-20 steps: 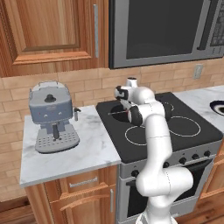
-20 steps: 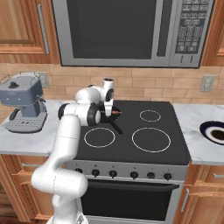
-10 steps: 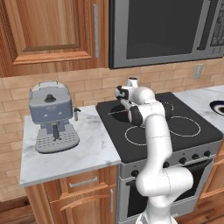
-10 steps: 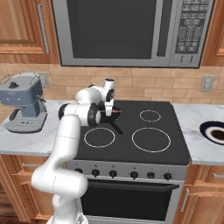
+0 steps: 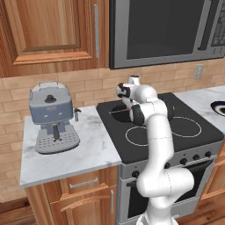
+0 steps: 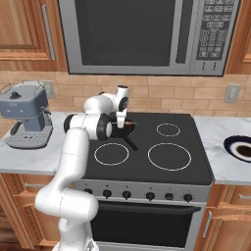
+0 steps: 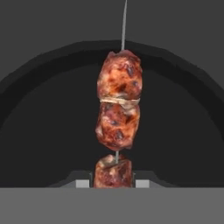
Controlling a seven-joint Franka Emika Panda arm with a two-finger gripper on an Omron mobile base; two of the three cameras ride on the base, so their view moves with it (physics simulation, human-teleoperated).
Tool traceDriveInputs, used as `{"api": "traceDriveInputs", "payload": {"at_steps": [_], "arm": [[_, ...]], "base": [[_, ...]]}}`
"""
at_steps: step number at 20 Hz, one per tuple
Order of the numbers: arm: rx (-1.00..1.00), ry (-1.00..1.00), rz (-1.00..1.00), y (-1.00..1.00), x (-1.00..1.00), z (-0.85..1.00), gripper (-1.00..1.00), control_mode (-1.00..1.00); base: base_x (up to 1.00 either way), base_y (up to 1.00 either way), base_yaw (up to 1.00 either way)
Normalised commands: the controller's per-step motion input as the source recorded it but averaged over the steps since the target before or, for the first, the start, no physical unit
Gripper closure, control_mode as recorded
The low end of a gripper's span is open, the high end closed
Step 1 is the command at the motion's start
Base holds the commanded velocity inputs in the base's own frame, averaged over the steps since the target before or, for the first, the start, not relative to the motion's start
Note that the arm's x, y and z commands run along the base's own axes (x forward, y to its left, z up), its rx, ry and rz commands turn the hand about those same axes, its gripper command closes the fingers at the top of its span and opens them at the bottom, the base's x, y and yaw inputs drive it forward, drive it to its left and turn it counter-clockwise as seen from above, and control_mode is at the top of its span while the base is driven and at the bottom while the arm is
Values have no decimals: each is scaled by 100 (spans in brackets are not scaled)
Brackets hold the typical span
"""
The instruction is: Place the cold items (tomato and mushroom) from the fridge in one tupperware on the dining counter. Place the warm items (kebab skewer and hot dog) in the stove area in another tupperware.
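Observation:
The kebab skewer [image 7: 118, 109], a thin metal pin with glazed red-brown meat chunks, lies in a dark pan [image 7: 43, 87] on the stove's rear left burner. My gripper [image 7: 113, 183] points down into that pan. Its two fingertips press against either side of the lowest chunk, so it is shut on the skewer. From the right base view the gripper [image 6: 120, 122] hangs low over the pan [image 6: 126, 135], with a red bit of the skewer [image 6: 129, 124] beside it. In the left base view the hand [image 5: 127, 107] sits at the pan's [image 5: 115, 110] edge, mostly hidden by the arm.
The black stove top [image 6: 166, 157] has bare burner rings in front and to the right. A blue-grey coffee machine [image 5: 50, 116] stands on the marble worktop to the left. A microwave [image 6: 142, 34] hangs overhead. A dark dish [image 6: 240, 147] sits on the right counter.
The jaws have closed from wide open onto the kebab skewer. The arm and hand have stayed in nearly the same place over the pan.

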Motion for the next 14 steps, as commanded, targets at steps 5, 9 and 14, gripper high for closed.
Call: {"api": "traceDriveInputs", "payload": {"at_steps": [5, 9, 14], "arm": [[0, -3, -14, 0, -80, 54, 100, -100], [0, -25, -14, -2, -100, 13, 100, -100], [0, -38, -8, 0, -100, 3, 100, -100]], "base": [[0, 0, 0], [0, 0, 0], [0, 0, 0]]}}
